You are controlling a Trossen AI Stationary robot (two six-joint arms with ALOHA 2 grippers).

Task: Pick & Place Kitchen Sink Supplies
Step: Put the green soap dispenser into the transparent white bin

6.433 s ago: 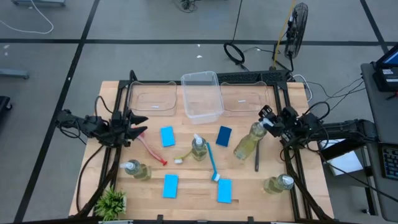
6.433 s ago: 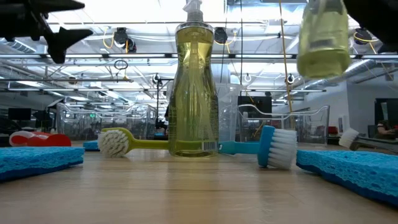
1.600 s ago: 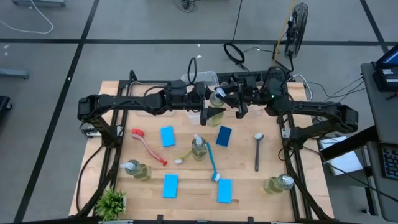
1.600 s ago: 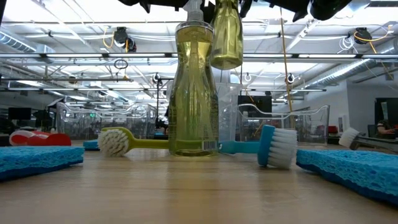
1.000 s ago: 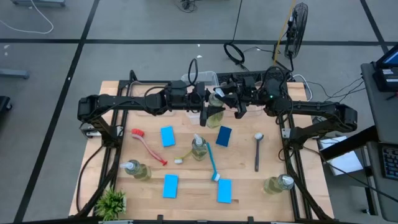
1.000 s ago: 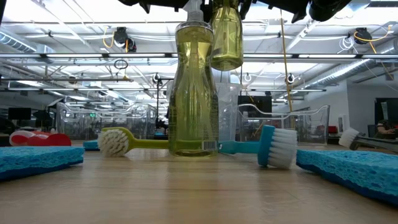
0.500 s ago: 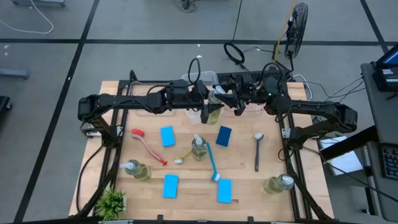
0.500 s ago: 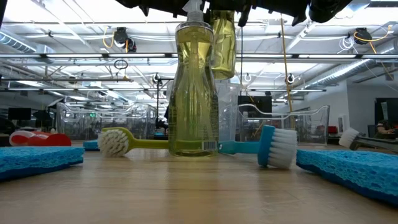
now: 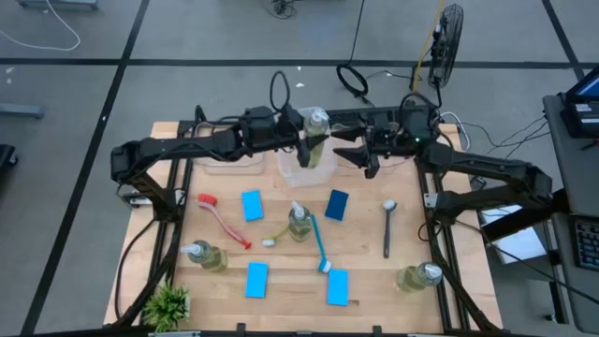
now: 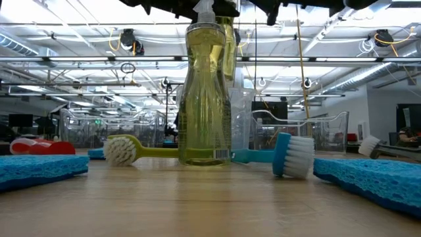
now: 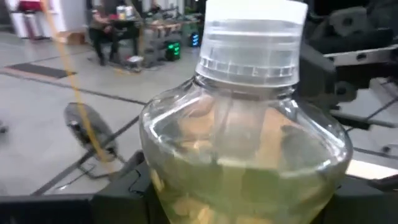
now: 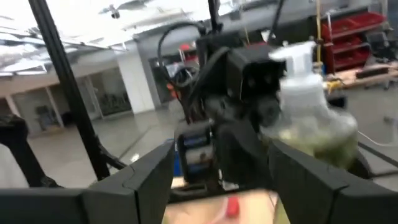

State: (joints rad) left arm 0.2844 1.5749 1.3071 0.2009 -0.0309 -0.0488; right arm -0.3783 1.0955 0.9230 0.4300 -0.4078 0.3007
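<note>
Bottle [image 9: 314, 138] in the air is the first thing we notice from overhead: a clear pump bottle of yellow-green liquid hangs over the middle clear bin [image 9: 304, 167] at the table's far edge, clamped in the left gripper [image 9: 301, 148]. The right gripper [image 9: 350, 154] sits just beside it on the other side, fingers spread and apart from the bottle, holding nothing.

Only the high view lays out the table [image 9: 455, 270]. We see one pump bottle [image 9: 299, 223] upright at the centre, another [image 9: 204, 254] standing near the potted plant [image 9: 168, 303], and a third [image 9: 418, 276] standing near the right front edge. Four blue sponges [image 9: 251, 205] are scattered about, with a red brush [image 9: 221, 215], a yellow-green brush [image 9: 279, 232], a blue brush [image 9: 320, 249] and a dark grey brush [image 9: 387, 227].

The low view adds what the overhead cannot: the centre bottle [image 10: 204, 95] stands upright on the wood, and the lifted one [image 10: 227, 46] shows partly behind it, well clear of the table, under the dark arms. Bristle heads of the yellow-green brush [image 10: 121, 149] and blue brush [image 10: 293, 156] face us.

The left wrist view fills with the held bottle [image 11: 245, 155], its ribbed white collar and its liquid level. The right wrist view shows that bottle [image 12: 309, 118] with its white pump, gripped by the other arm, while this arm's own fingers [image 12: 146, 180] stand wide.
</note>
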